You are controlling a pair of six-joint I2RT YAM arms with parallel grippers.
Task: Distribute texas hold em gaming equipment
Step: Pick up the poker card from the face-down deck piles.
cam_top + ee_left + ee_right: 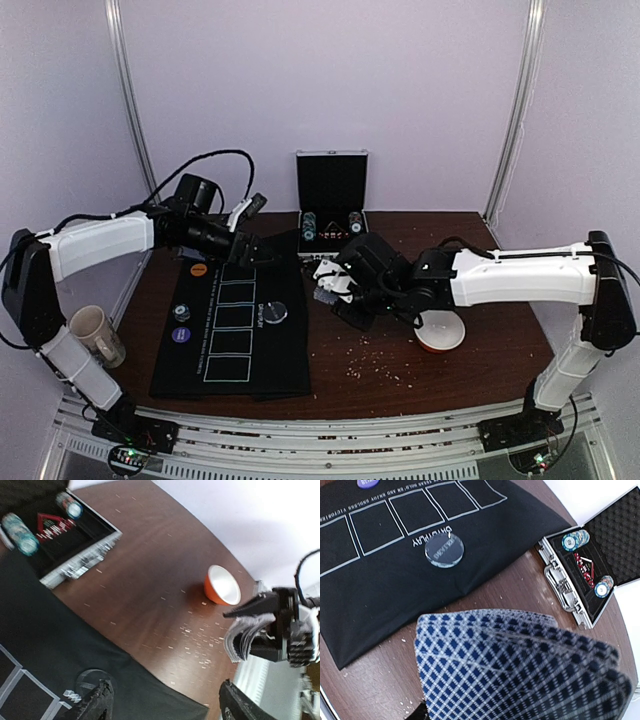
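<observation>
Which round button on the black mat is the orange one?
The orange button, alone at the far left corner of the mat. The purple button, dark button and clear button lie nearer the front.

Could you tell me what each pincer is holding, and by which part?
The right pincer clamps a fanned deck of cards by one end; the left pincer is open and empty.

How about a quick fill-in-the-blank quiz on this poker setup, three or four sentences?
1. The right gripper grips fanned playing cards with ____ checked backs.
2. The clear round disc lies on a mat coloured ____.
3. The open metal case holds stacks of poker ____.
4. The bowl is ____ inside.
Missing words: blue; black; chips; white.
</observation>
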